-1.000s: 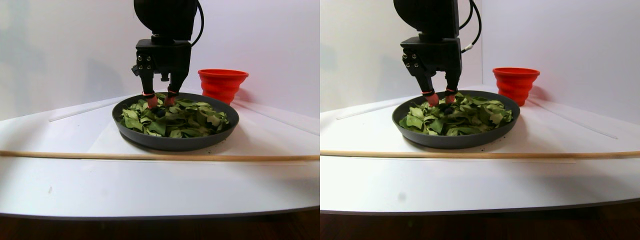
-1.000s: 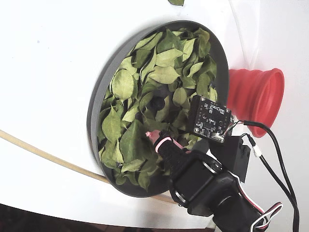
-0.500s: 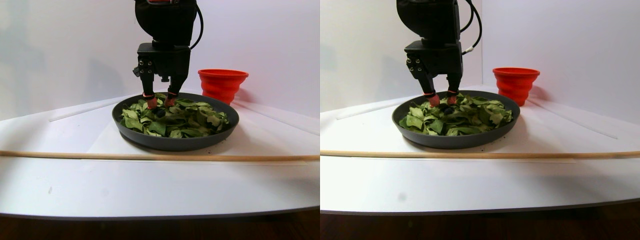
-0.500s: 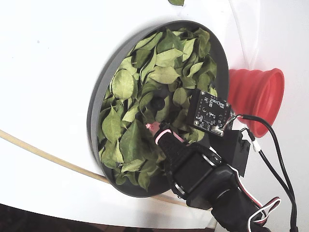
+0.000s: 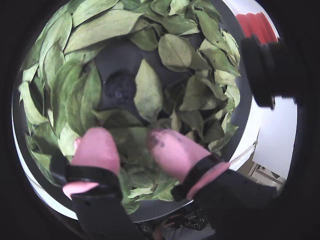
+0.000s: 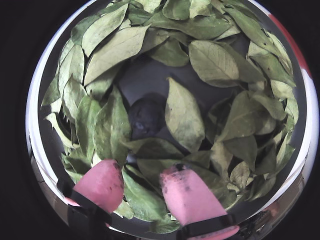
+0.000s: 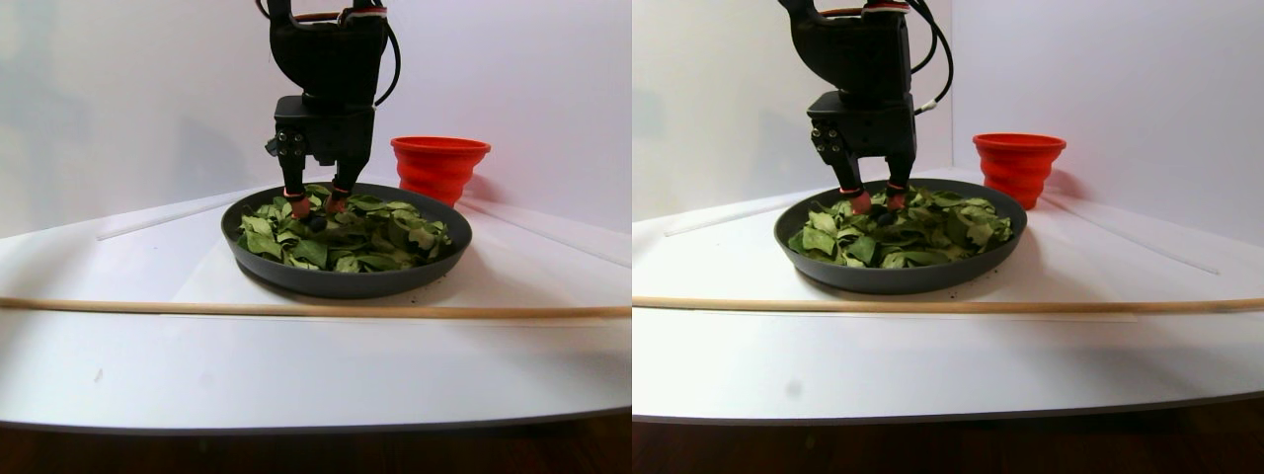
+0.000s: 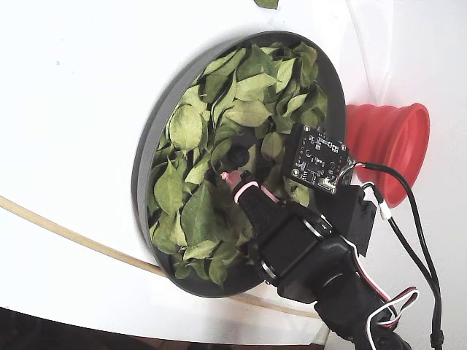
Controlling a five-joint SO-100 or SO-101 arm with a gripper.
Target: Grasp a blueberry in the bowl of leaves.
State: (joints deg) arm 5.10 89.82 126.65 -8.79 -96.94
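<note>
One blueberry point(image 6: 146, 116) sits bared mid-bowl point(image 6: 35, 100) just beyond my open, empty gripper point(image 6: 142, 187), and I fear the pink fingertips point(image 6: 102, 182) snagging leaves point(image 6: 112, 47) and nudging it away.

A staged robot test bench rather than a kitchen: a bare white counter point(image 7: 296, 365) backed by plain white walls point(image 7: 128, 89), an exposed circuit board point(image 8: 318, 159) and loose cables point(image 8: 408, 219) on the arm, and a thin wooden rod point(image 7: 296, 309) across the counter
</note>
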